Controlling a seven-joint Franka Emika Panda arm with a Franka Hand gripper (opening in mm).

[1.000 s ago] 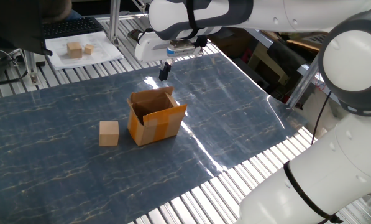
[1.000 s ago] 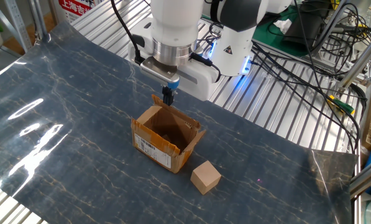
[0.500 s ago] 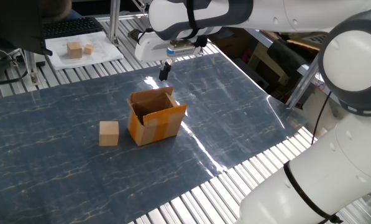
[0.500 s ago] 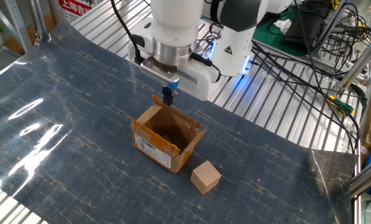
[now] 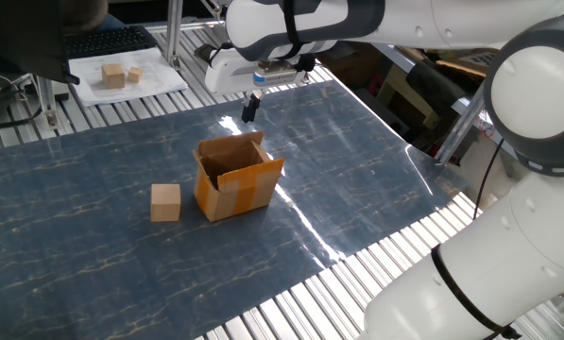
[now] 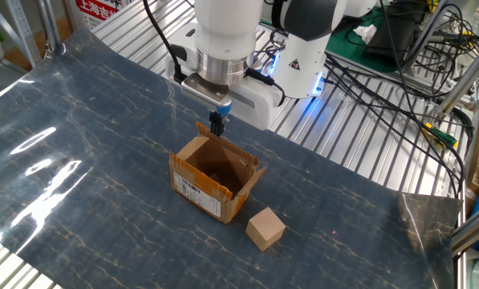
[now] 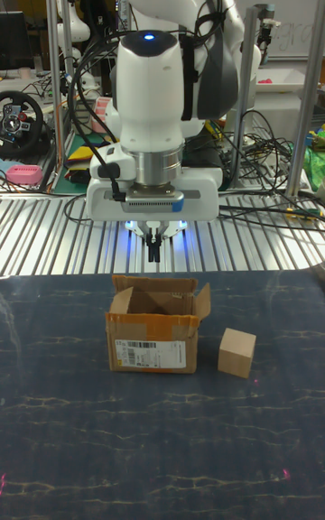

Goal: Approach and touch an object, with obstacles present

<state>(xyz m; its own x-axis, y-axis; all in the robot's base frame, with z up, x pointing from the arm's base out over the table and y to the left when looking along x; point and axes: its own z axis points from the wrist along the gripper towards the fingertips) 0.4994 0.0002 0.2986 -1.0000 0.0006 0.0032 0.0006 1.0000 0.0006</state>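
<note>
Nothing has moved since the earlier frames: gripper (image 6: 217,125), fingers pressed together, hangs above the cardboard box's (image 6: 215,178) far flap. Wooden cube (image 6: 265,228) sits just beside the box, untouched, so the approach seems stalled

The cardboard box (image 6: 216,178) stands between the raised claw (image 6: 217,124) and the wooden cube (image 6: 265,228).
</note>
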